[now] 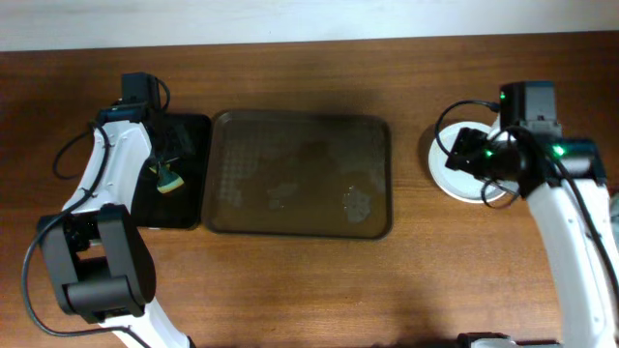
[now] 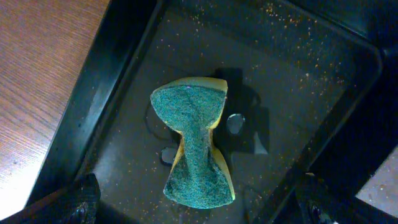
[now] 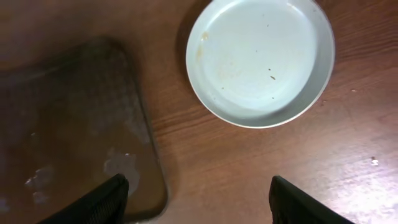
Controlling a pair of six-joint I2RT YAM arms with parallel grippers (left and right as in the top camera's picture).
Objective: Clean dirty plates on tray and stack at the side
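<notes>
The plates (image 3: 261, 59) are sitting just right of the tray (image 1: 290, 155), which is holding none. The right gripper (image 3: 199, 205) above them and the left gripper (image 2: 199, 208) over the sponge (image 2: 196, 149) are both gaping wide, empty. Stacking is seemingly finishing; the next move is calling only for lifting the right arm clear.

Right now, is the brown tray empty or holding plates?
Empty: the tray shows only wet smears, and a plate sits on the table beside it.
</notes>
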